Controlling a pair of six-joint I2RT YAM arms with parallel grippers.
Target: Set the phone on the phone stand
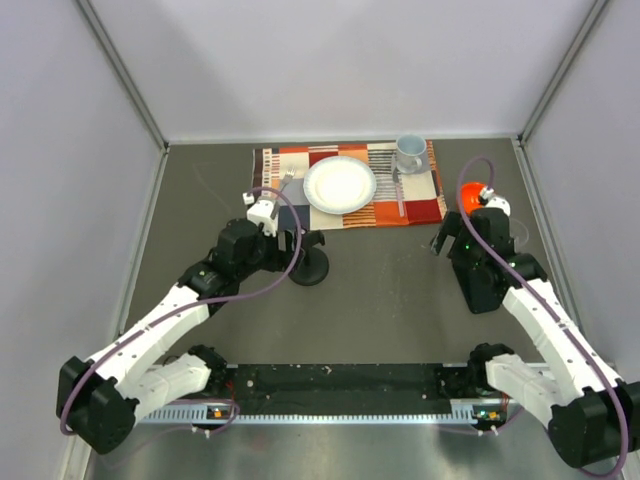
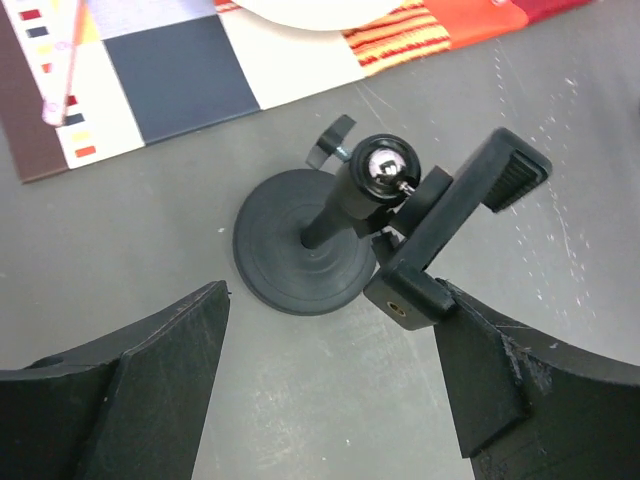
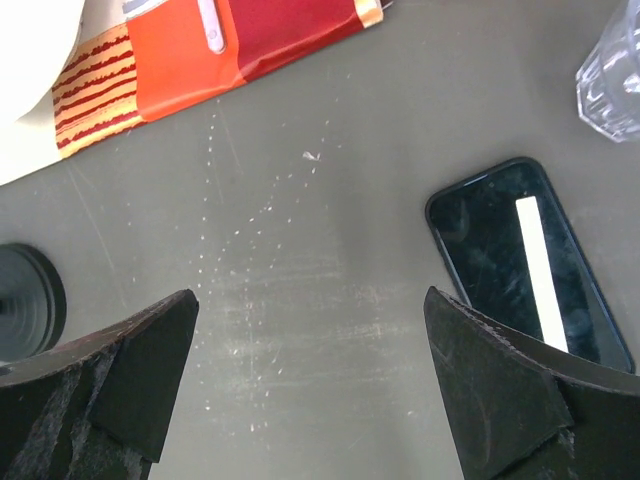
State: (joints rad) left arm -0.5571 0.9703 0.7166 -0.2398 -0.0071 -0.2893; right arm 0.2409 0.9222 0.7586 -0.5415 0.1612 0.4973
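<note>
Right wrist view shows the phone lying flat on the table just ahead and right of the right fingers — wide apart, holding nothing — its long way slanting toward them, while the left fingers, also apart and empty, sit by the phone stand.

phone: I can read no writing, brand or number on its black glass.
phone stand: I can read no mark on its base, post or cradle.
placemat: I see only blocks and stripes of colour, no letters I can make out.
</note>
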